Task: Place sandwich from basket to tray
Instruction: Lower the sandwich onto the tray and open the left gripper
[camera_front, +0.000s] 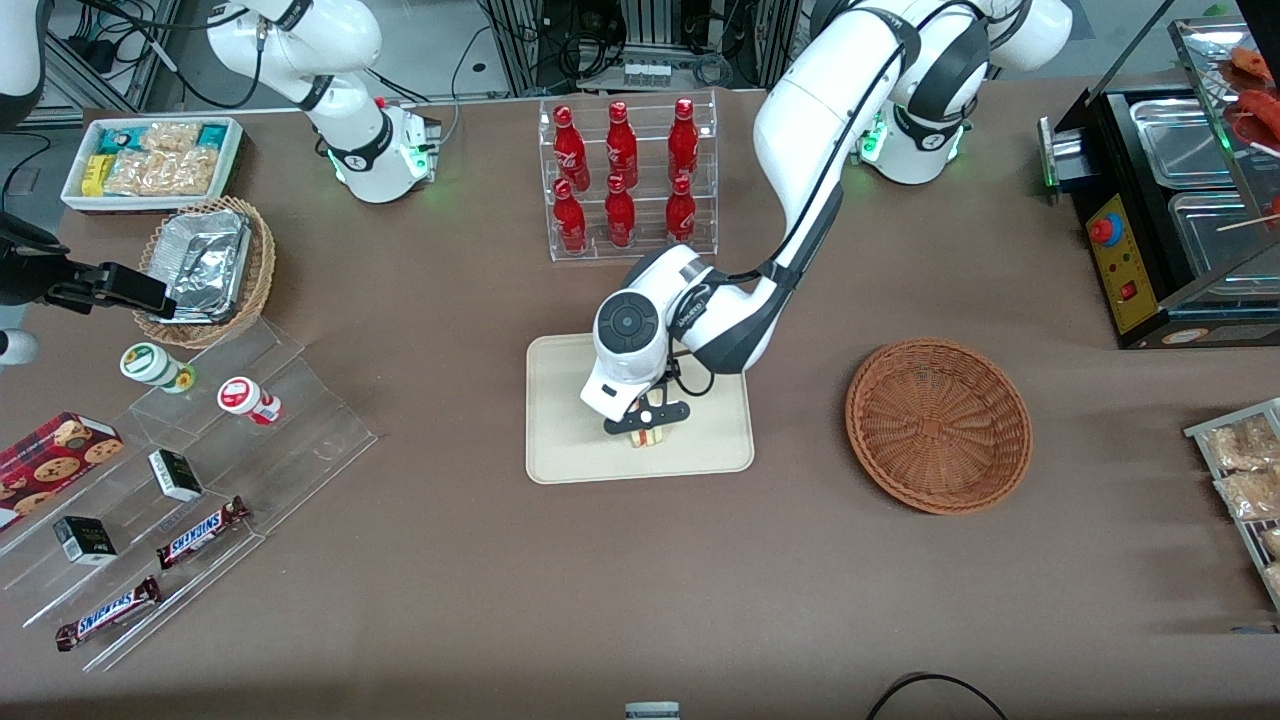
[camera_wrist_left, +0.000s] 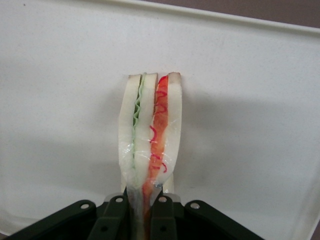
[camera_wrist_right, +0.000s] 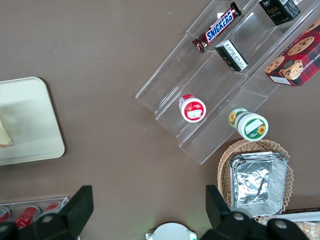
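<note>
While bent low over the tray (camera_front: 570, 440), gripper (camera_front: 647, 428) pointing down, 2 fingers (camera_wrist_left: 162, 220) clenched on the sandwich (camera_wrist_left: 150, 135), basket (camera_front: 938, 424) well apart.

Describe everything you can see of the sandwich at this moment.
The sandwich is a small wedge of white bread slices with a green filling layer and a red one, wrapped in clear film. It stands on edge over the cream tray, its layers facing the wrist camera. The gripper is shut on it, one finger pressing each outer slice at the end nearest the wrist. Whether it already rests on the tray cannot be told. The reddish-brown basket it belongs to lies apart, toward the working arm's end of the table.
</note>
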